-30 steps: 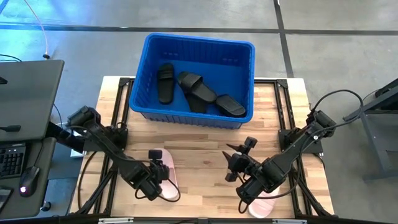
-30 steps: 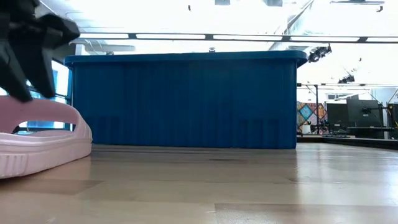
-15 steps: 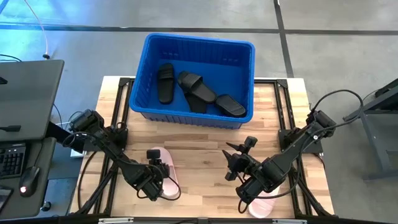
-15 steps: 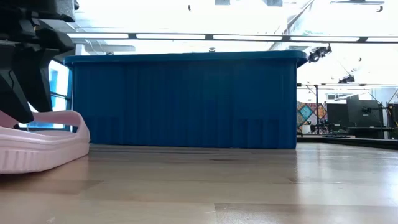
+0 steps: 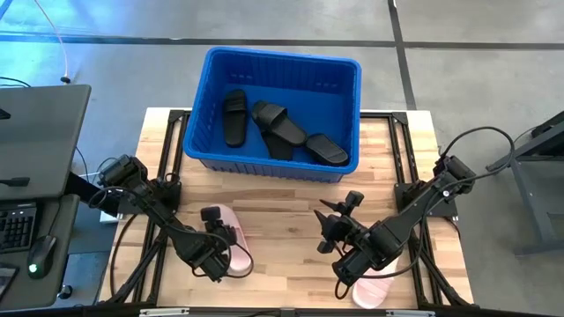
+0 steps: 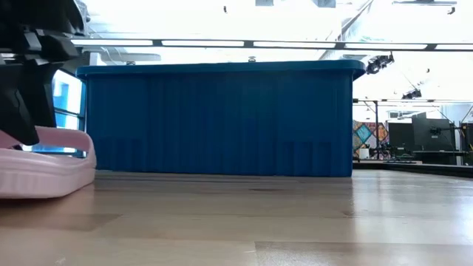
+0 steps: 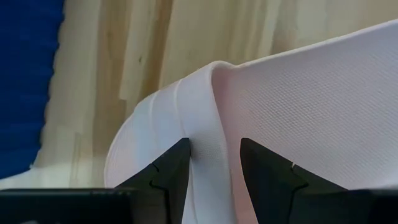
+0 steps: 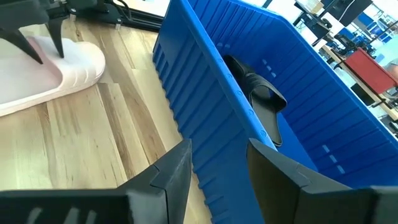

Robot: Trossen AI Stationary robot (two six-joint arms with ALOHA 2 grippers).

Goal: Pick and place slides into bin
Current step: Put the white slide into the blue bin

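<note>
Left wrist view — left pincer (image 7: 214,171) straddles pink slide (image 7: 298,118) edge.

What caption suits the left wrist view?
Left pincer with its dark fingers either side of the pale pink slide's raised edge on the light wooden table.

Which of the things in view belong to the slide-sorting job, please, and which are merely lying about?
Job:
- blue bin
- black slides in the bin
- pink slide astride which the left gripper stands
- second pink slide under the right arm

Lying about:
- keyboard
- mouse
</note>
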